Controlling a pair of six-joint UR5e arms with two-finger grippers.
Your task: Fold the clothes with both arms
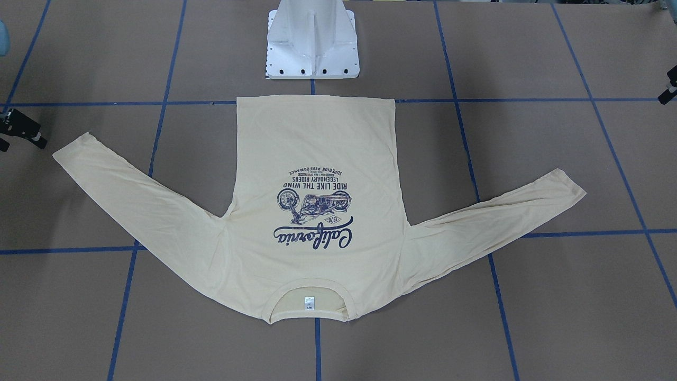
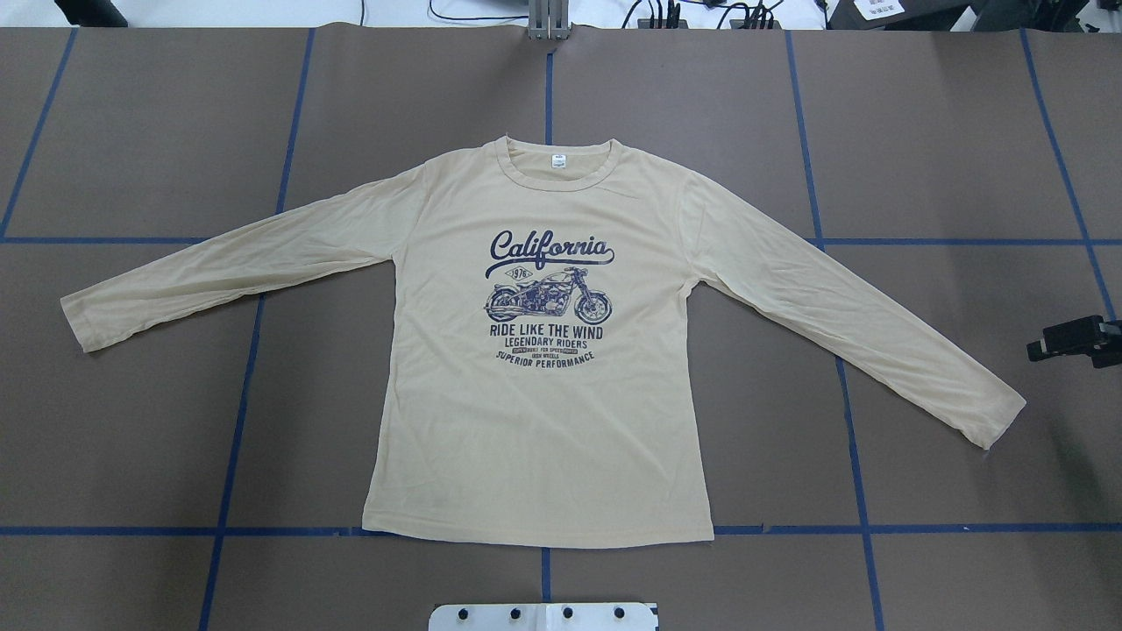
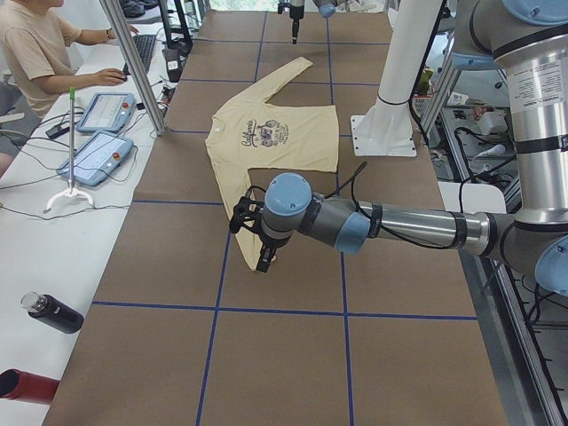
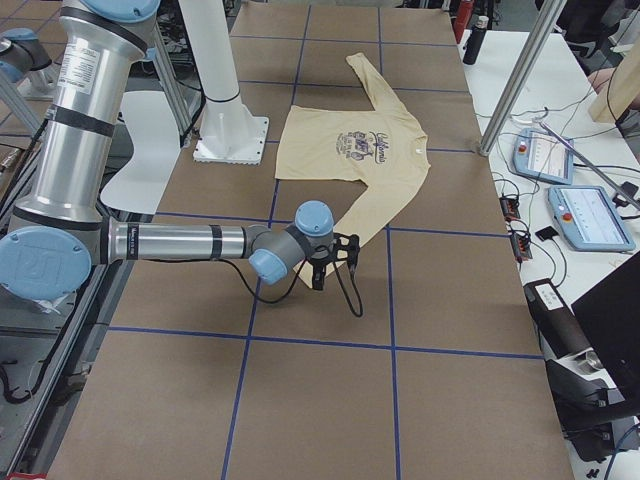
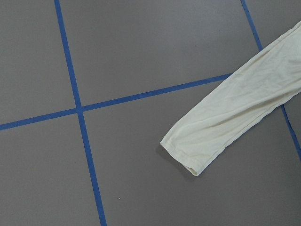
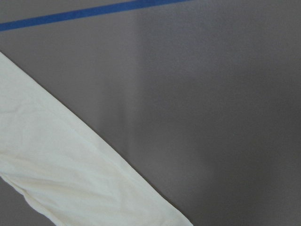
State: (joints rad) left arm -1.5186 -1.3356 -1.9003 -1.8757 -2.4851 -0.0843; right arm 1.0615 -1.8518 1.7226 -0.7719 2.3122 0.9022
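The pale cream-yellow long-sleeved T-shirt lies flat on the table, print up, collar away from the robot, both sleeves spread out to the sides. It also shows in the front-facing view. My right gripper hovers just beyond the right sleeve's cuff, apart from it. My left gripper hangs above the table near the left cuff. Only a sliver of it shows in the front-facing view. Neither wrist view shows fingers. Both grippers are open.
The white pedestal base stands just behind the shirt's hem. Blue tape lines grid the brown table. An operators' bench with control tablets, a metal post and a dark bottle runs along the far side.
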